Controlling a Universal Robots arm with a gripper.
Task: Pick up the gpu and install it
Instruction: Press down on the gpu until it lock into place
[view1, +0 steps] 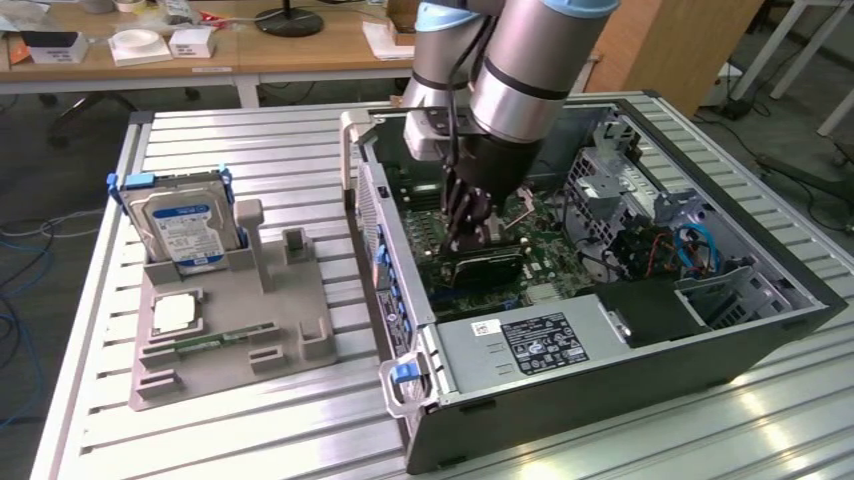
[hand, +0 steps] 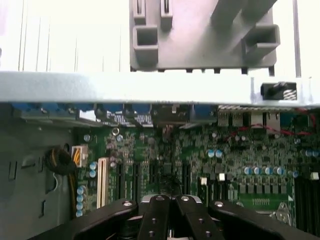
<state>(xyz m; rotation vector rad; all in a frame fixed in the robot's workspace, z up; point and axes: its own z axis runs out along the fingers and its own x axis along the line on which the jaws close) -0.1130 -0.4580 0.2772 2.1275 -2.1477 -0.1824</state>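
My fingers (hand: 170, 210) are pressed together, low over the motherboard (hand: 220, 165) inside the open computer case (view1: 747, 330). In the exterior view the gpu (view1: 483, 268) sits just beneath them on the board, apparently already at its slot; whether it's fully seated, I cannot tell. Beyond the case wall, the grey parts holder (view1: 227, 330) keeps the hard drive (view1: 180, 222).

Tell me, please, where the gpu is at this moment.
In the exterior view the gpu is inside the open computer case, on the green motherboard, directly under the gripper and just behind the power supply.
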